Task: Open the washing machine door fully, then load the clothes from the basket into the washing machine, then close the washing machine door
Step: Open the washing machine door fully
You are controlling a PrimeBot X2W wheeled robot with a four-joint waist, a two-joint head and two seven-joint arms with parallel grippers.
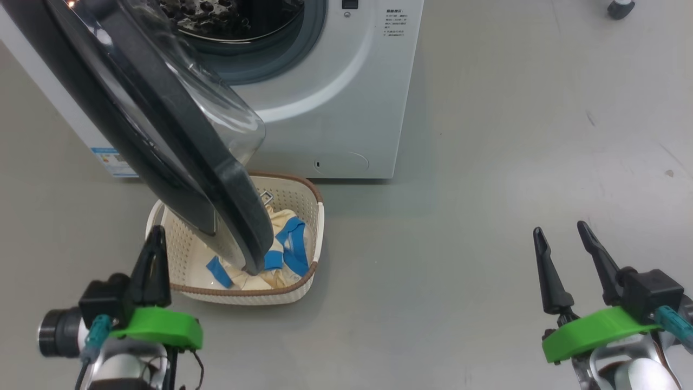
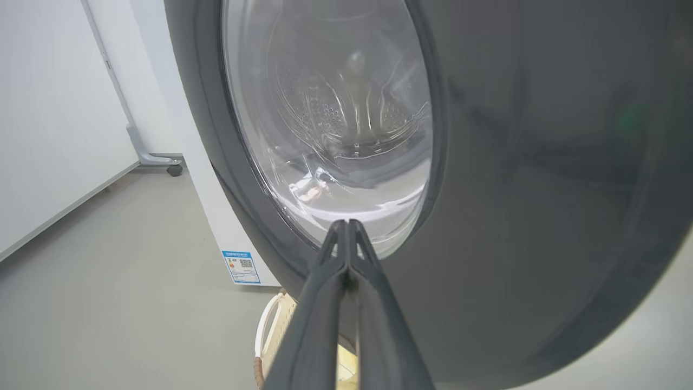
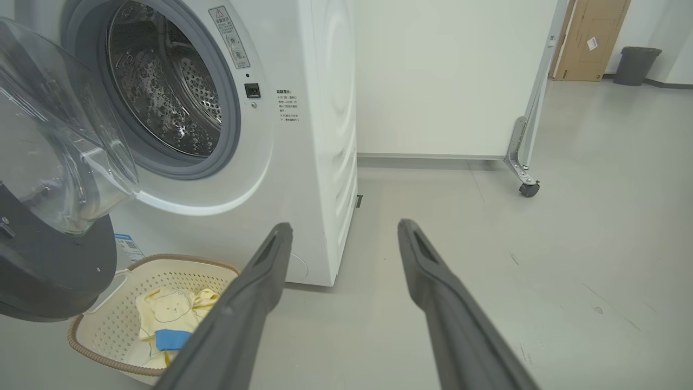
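Observation:
The washing machine [image 1: 346, 108] stands at the top of the head view, its steel drum [image 3: 162, 81] exposed. The washing machine door [image 1: 162, 135] hangs partly open, its black rim reaching out over the basket [image 1: 184, 254]. The basket sits on the floor in front of the machine. The clothes [image 1: 289, 246], cream-yellow with blue bands, lie inside it. My left gripper [image 1: 157, 233] is shut on nothing at the basket's left side. In the left wrist view its tips [image 2: 346, 223] point at the door's outer face [image 2: 514, 189]. My right gripper [image 1: 559, 228] stands open far to the right, over bare floor.
Grey floor [image 1: 487, 244] stretches open to the right of the machine. A white partition on casters [image 3: 528, 189] stands behind, also seen at the left [image 2: 173, 169]. A cardboard box and a grey bin [image 3: 639, 65] are far back. A blue label [image 2: 241, 266] marks the machine's lower corner.

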